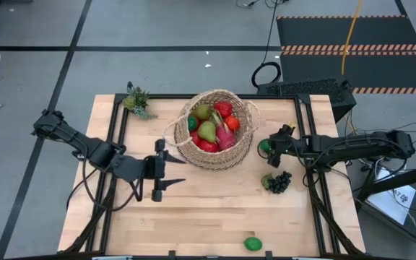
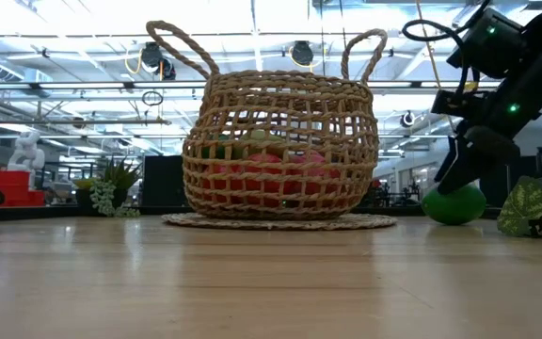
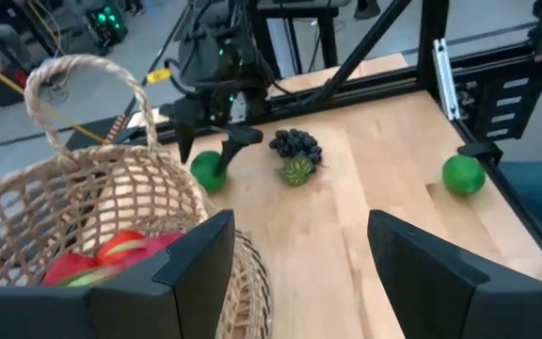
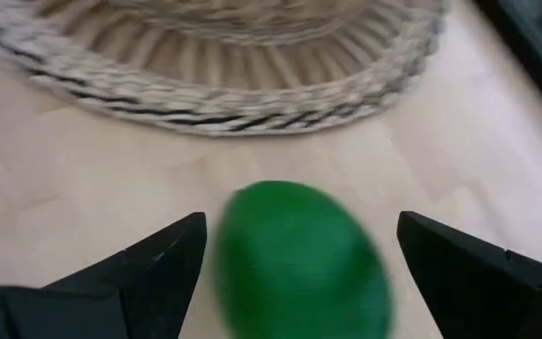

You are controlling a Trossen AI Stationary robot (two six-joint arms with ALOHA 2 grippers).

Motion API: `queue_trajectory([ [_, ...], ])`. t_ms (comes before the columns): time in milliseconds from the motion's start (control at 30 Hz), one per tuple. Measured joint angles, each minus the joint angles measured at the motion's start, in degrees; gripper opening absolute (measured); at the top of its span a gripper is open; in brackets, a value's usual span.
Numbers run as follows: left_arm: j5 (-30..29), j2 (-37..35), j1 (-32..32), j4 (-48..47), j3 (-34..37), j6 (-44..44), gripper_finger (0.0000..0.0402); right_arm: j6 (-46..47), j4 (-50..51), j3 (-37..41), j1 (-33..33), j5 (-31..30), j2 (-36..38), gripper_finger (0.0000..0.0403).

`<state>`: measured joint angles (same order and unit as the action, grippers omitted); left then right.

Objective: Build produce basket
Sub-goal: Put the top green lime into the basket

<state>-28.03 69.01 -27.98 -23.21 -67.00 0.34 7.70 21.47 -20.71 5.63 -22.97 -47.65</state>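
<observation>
The right claw (image 1: 267, 146) is open around a lime (image 4: 299, 259) beside the basket (image 1: 215, 155) near the counter's right edge; next it must close, while the left claw (image 1: 166, 170) waits open.

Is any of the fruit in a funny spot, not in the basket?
Yes. One green lime sits alone at the table's near edge, far from the basket. Another lime lies beside the basket between the open right gripper's fingers, and the dark grapes are still on the table.
</observation>
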Motion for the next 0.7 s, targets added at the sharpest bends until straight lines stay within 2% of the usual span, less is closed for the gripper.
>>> queue_trajectory([
  [133, 0.0, 0.0, -0.3, 1.8, 0.0, 1.3, 0.0243, 2.0, 0.2, 0.0, 0.0, 3.6, -0.8, 0.0345],
  [533, 0.0, 0.0, -0.3, 3.8, 0.0, -0.7, 0.0243, 0.6, 0.0, 0.0, 0.0, 2.3, -7.4, 0.0345],
  [700, -0.1, 0.0, -0.2, 5.2, 0.0, 3.2, 0.0243, 2.0, -0.2, 0.0, 0.0, 3.7, -9.5, 0.0325],
])
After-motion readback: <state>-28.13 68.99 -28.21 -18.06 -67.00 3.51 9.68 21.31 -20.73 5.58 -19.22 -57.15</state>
